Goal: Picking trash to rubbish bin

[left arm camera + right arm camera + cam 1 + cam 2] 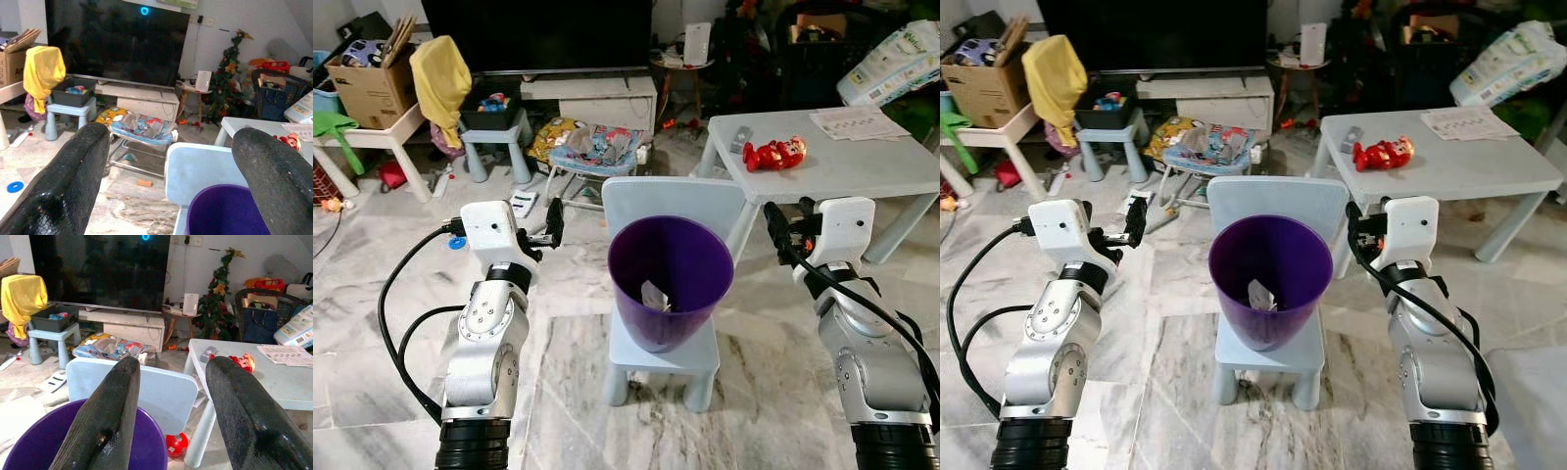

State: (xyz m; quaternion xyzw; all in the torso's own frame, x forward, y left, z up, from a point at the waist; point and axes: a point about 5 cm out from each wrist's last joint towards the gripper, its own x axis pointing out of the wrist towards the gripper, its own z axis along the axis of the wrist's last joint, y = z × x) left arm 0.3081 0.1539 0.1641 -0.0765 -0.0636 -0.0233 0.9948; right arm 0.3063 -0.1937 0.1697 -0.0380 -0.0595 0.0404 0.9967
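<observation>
A purple rubbish bin [671, 284] stands on a small pale-blue chair [666, 352] right in front of me. A crumpled white piece of trash [654, 294] lies at its bottom. My left gripper [553, 223] is held up to the left of the bin, open and empty, its fingers [63, 181] wide apart. To the right of the bin, near the white table, my right gripper [773, 230] is also open and empty, its fingers [105, 416] spread apart.
A white table [862, 166] at the right carries a red toy [775, 153] and papers. Behind the chair lie a baby bouncer [597, 152], a TV stand, a small stool with a black tray, and a cardboard box at the far left. The marble floor has scattered small items.
</observation>
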